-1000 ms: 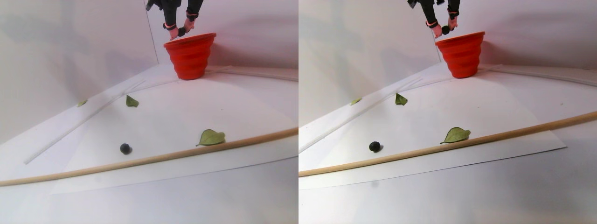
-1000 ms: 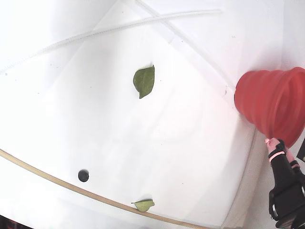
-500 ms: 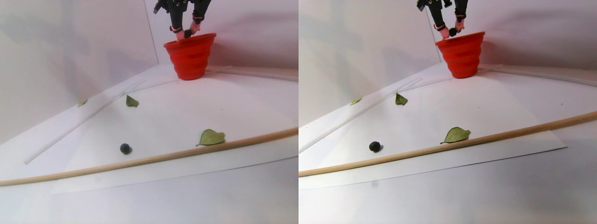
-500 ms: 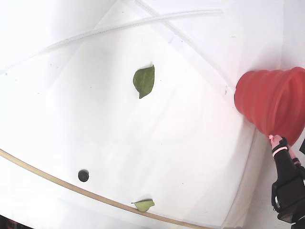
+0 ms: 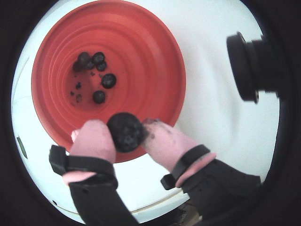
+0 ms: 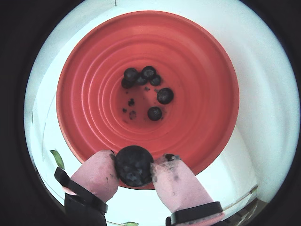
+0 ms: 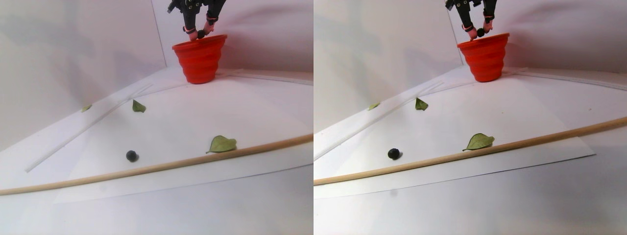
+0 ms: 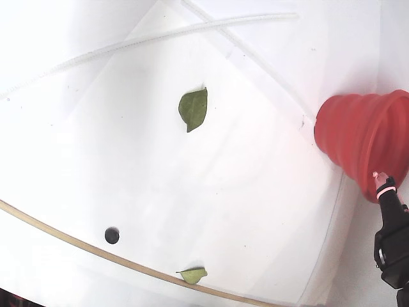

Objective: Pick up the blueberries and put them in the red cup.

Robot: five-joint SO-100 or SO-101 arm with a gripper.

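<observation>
In a wrist view, the red cup fills the upper left, seen from above, with a cluster of blueberries resting on its floor. The gripper enters from the bottom edge; its two pink-tipped fingers are clamped on one held blueberry, which sits directly between them over the near part of the cup's rim. A dark round camera housing stands at the upper right.

The other wrist view gives the same arrangement more centrally — the red cup open below the gripper, seven or so blueberries and some dark crumbs on its bottom, and the held blueberry pinched between the pink fingers just above the near rim.

In the stereo pair view, reading each half from left to right: a small leaf near the wall, one loose blueberry lying on the white surface just behind a long wooden rod, a second leaf, and a larger leaf touching that rod. The red cup stands upright at the back, well apart from the loose blueberry, with the gripper just above its rim.

In the fixed view the loose blueberry lies at lower left beside the rod; the red cup is at the right edge, and one pink fingertip shows against it — the held berry is hidden here.
</observation>
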